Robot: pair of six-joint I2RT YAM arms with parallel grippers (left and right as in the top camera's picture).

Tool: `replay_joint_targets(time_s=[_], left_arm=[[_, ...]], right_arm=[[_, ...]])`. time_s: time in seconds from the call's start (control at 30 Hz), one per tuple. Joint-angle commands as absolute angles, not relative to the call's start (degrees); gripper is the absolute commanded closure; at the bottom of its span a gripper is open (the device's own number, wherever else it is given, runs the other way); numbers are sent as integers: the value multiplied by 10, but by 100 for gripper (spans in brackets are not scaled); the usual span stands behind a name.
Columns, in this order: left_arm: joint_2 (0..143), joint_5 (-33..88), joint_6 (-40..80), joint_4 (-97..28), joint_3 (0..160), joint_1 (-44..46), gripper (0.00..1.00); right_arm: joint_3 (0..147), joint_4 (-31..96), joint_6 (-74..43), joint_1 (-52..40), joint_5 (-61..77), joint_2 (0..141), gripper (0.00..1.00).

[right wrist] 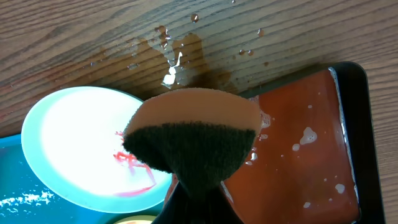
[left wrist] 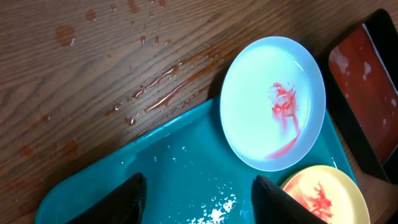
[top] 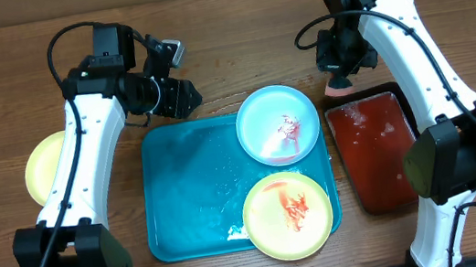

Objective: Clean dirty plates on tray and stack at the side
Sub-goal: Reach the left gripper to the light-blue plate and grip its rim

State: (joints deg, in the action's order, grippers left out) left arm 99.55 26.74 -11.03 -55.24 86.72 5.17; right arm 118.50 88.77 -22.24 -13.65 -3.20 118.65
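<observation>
The turquoise tray (top: 187, 205) lies mid-table. On its right side sit a pale blue-white plate (top: 263, 116) with a red smear and, nearer me, a yellow plate (top: 269, 231) with orange-red sauce. A second yellow plate (top: 38, 169) lies on the table left of the tray, partly under the left arm. My left gripper (top: 180, 95) is open and empty over the tray's far left corner; its fingers (left wrist: 199, 198) frame the wet tray (left wrist: 155, 180). My right gripper (top: 338, 74) is shut on a sponge (right wrist: 193, 134) held above the gap between the blue plate (right wrist: 68, 143) and the red tray.
A black-rimmed red tray (top: 374, 148) with wet spots lies right of the turquoise tray and shows in the right wrist view (right wrist: 305, 149). Water is spilled on the wood behind the trays (right wrist: 177, 53). White glints of light lie on the turquoise tray (left wrist: 217, 211).
</observation>
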Motion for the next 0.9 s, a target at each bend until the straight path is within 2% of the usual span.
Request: replay_joint_targets(time_s=[0.0, 0.03, 0.1, 0.13, 0.17, 0.27, 0.37, 0.57, 0.67, 0.73, 0.77, 0.8, 0.87], left_arm=[[1000, 264, -110, -561, 864, 57, 28], [1000, 264, -121, -560, 862, 58, 30], [1001, 255, -144, -546, 851, 63, 41], [1001, 241, -143, -537, 844, 66, 53], [1002, 225, -141, -524, 826, 72, 59], [1016, 225, -141, -519, 800, 83, 48], [1047, 252, -135, -515, 786, 98, 49], [1107, 264, -113, -488, 785, 147, 38], [1123, 264, -84, -457, 785, 168, 38], [1130, 263, -71, -441, 785, 178, 28], [1133, 261, -66, -434, 785, 182, 26], [1134, 256, -60, -430, 785, 186, 31], [1140, 237, -43, -420, 785, 193, 50]], right_arm=[[1195, 888, -220, -136, -33, 1170, 96], [1195, 888, -220, -136, -33, 1170, 96], [1195, 888, -220, -136, -33, 1170, 96], [1195, 888, -220, -136, -33, 1170, 96], [1195, 888, -220, -136, -33, 1170, 96], [1195, 888, -220, -136, -33, 1170, 96], [1195, 888, -220, -136, -33, 1170, 96], [1195, 892, -220, -136, -33, 1170, 96], [1195, 895, -220, -136, -33, 1170, 96], [1195, 896, -220, -136, -33, 1170, 96], [1195, 896, -220, -136, -33, 1170, 96], [1195, 897, -220, -136, -33, 1170, 96], [1195, 896, -212, -136, -33, 1170, 96]])
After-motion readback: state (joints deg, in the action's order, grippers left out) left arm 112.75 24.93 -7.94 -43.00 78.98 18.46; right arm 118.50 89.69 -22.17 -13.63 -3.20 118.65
